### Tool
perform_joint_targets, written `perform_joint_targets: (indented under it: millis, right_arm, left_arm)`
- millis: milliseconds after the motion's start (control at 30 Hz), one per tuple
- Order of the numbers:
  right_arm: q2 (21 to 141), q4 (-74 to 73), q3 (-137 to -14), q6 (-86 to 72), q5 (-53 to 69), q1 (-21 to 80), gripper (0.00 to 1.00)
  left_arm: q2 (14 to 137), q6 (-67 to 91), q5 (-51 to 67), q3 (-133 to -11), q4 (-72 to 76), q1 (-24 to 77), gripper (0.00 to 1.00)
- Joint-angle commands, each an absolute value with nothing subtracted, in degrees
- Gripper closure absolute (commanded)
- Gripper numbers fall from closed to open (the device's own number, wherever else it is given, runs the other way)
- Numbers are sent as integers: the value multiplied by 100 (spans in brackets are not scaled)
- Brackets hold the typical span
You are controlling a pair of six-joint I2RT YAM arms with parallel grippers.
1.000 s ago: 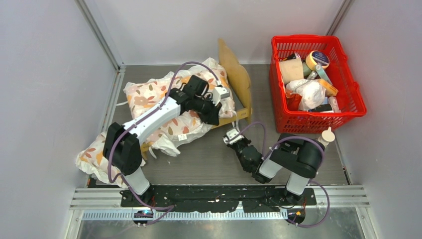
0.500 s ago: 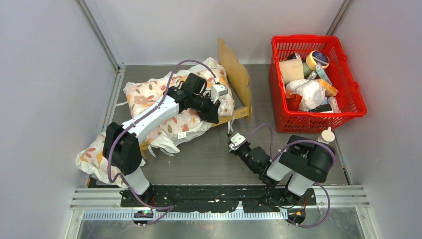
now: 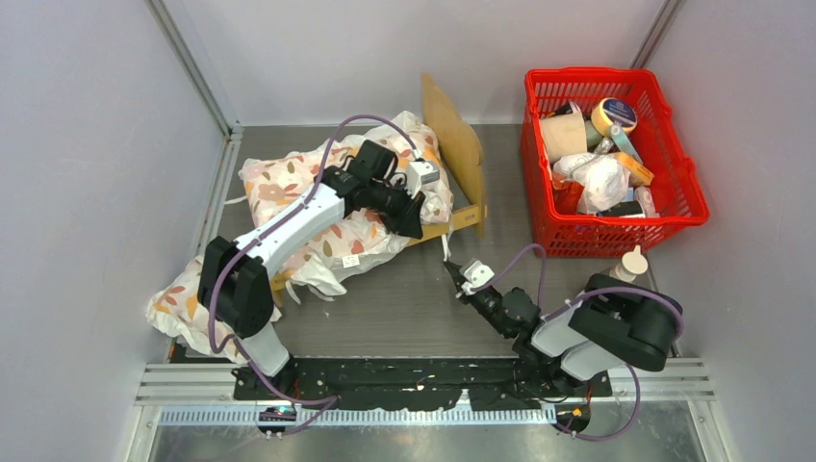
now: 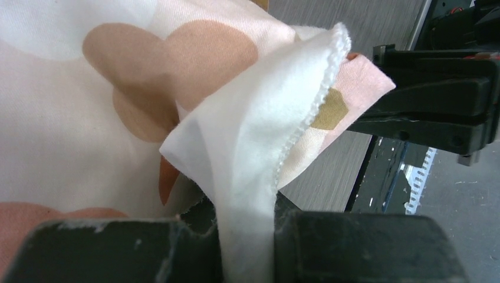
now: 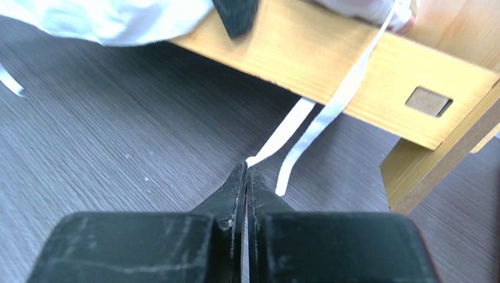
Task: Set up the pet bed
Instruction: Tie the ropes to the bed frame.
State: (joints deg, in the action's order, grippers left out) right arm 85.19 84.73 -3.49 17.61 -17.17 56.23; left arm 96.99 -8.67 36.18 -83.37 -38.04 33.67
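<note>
The pet bed [image 3: 460, 154] is set at the far middle of the table [image 3: 404, 308], its headboard at the right end. A cushion [image 3: 289, 188] is laid on it; a second cushion [image 3: 173, 303] is left at the near left. A basket [image 3: 587, 72] — filled with items — is placed far right, apart from the bed. A strap [image 5: 330, 112] is hung from the near rail onto the table.

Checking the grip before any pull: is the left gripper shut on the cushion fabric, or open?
Shut. The left wrist view shows a fold of the floral cushion pinched between the fingers of the left gripper.
</note>
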Motion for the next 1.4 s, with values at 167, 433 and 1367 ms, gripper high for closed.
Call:
perform_joint_targets:
  millis: [167,433,1367]
  right_arm:
    - [7344,7152,-814,889,-1436,5629,95]
    - [7433,6738,-799,-28,-1312,5642,95]
    - [7996,6705,-208,-2330,-2656,6193,95]
  left_arm:
    - [9367,-235,4144,-8060,-3142,3241,84]
    - [9342,99,4084,-7820,-2732,3240,71]
    - [6404,2555,804,-4142,695,5244,57]
